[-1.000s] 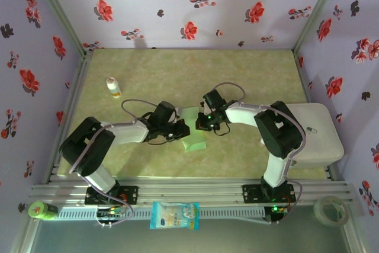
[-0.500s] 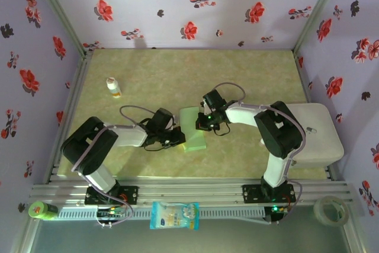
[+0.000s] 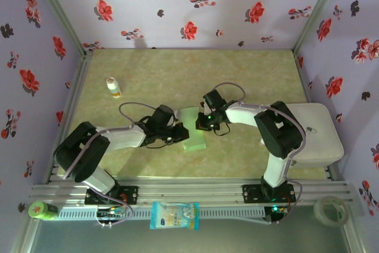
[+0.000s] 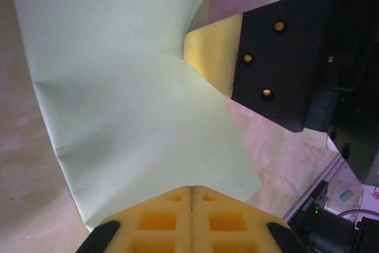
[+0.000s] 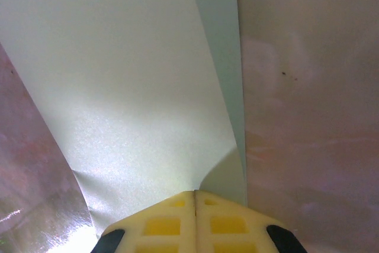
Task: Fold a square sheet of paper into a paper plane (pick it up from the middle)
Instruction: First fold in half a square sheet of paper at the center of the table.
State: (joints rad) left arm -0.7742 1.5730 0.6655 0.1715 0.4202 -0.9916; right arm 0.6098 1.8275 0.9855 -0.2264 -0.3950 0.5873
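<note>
Two grippers meet at the square sheet of paper [image 3: 196, 136], lying mid-table just below frame centre in the top view. Left gripper [image 3: 181, 135] has its fingers pressed together, tips at the paper's left edge; wrist view shows the tip [image 4: 192, 190] over the sheet's [image 4: 127, 93] near edge. Right gripper [image 3: 205, 124] also has its fingers together, tip [image 5: 195, 194] against the paper [image 5: 127, 87] near a raised flap. Can't tell if either pinches a layer. White bottle [image 3: 113, 87] stands upper left, well apart.
</note>
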